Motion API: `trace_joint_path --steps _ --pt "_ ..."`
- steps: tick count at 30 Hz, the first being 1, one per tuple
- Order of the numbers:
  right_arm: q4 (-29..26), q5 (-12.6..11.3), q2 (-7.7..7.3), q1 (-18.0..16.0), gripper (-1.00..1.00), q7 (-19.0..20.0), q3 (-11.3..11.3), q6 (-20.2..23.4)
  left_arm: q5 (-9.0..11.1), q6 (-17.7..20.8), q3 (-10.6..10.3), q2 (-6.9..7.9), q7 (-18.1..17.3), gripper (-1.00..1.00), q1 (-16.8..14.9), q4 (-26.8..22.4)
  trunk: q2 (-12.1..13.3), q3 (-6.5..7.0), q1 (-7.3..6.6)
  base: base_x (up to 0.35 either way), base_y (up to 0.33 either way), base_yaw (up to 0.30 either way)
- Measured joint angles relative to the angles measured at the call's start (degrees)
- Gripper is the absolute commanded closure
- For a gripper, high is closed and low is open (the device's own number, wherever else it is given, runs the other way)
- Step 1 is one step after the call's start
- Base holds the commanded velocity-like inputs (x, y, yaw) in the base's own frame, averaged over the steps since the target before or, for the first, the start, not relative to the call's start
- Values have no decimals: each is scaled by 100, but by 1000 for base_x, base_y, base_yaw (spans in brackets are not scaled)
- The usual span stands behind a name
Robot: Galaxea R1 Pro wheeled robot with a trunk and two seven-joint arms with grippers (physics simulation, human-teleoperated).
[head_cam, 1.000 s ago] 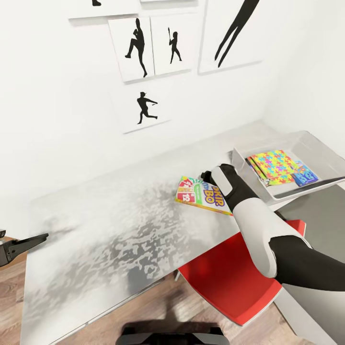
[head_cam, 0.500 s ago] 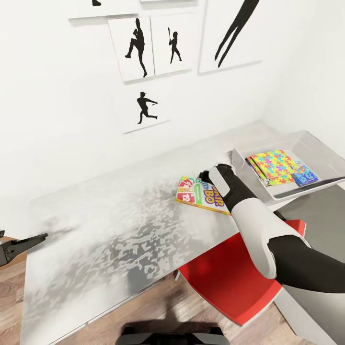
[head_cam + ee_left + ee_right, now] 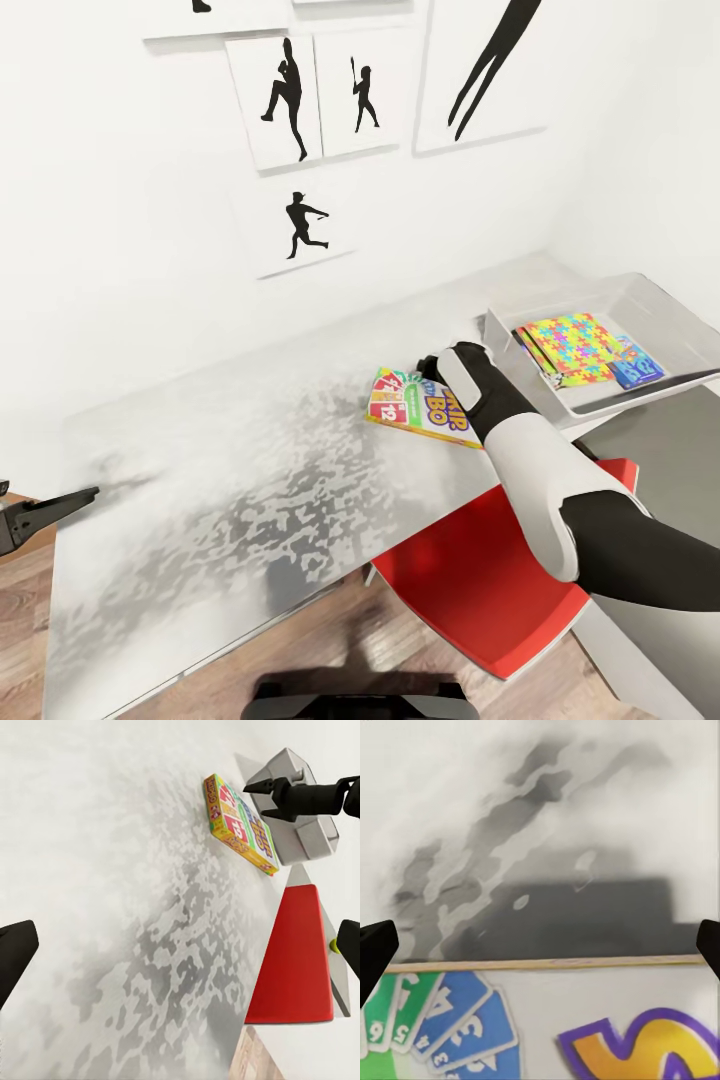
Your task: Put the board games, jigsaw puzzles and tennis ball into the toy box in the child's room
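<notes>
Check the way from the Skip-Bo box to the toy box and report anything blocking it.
Nothing visible blocks it. The Skip-Bo box lies flat on the table, right beside the toy box. Only that box's near wall has to be cleared. The right gripper hangs over the game, jaws open.

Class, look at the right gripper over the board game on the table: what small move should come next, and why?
Probably lower the right gripper a little and close it on the far edge of the board game. The left wrist view shows its fingers spread above that edge, not yet gripping, and the right wrist view shows the box edge lying between the fingertips. The toy box stands just beside it.
</notes>
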Motion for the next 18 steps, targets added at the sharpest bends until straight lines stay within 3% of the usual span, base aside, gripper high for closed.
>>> trace_joint_path --steps 6,18 --pt "0 -1 -9 0 -100 0 -3 1 0 1 0 -1 0 -100 0 0 0 0 0 16 0 0" --pt "0 -1 -12 0 -100 0 -8 8 0 1 0 -3 0 -100 0 0 0 0 -1 112 0 0"
